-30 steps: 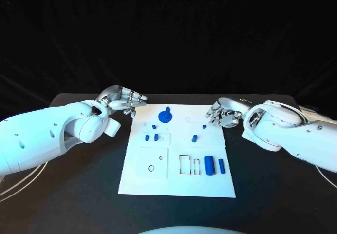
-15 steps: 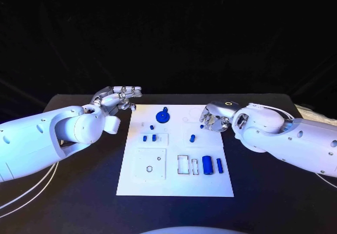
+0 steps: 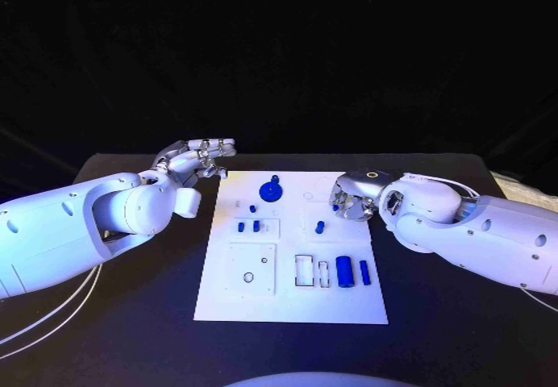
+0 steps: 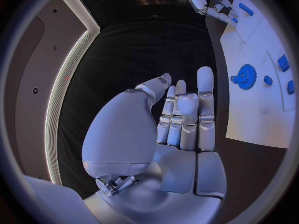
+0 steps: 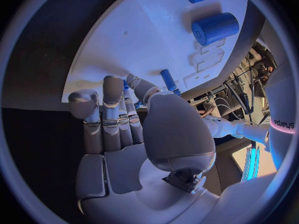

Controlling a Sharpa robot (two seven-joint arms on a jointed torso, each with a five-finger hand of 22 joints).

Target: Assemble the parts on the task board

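The white rectangular task board (image 3: 293,246) lies in the middle of the black tabletop (image 3: 442,322). On it, a blue toothed gear wheel (image 3: 271,192) sits toward the far end, small blue pegs (image 3: 249,226) stand left of centre, another short blue peg (image 3: 320,228) stands right of centre, and a thick blue cylinder (image 3: 343,271) lies beside a slim blue bar (image 3: 364,272) at the near right.

The left hand (image 3: 200,161) hovers off the board's far-left corner; in its wrist view one finger is bent and the others are nearly straight, with nothing in them. The right hand (image 3: 352,197) hangs over the board's right edge near the short blue peg. Its fingers (image 5: 112,112) are curled down toward the board, and a small blue piece (image 5: 168,79) shows just past them, but I cannot tell whether it is pinched or merely standing behind the fingertips.

Risks, as I judge them: the small pegs could tip or roll if a curled finger brushes them during the reach. A loose or off-centre pinch could let a peg slip or turn, spoiling its alignment with a slot. The right forearm, low over the board's edge, could also nudge the plate and shift everything on it.
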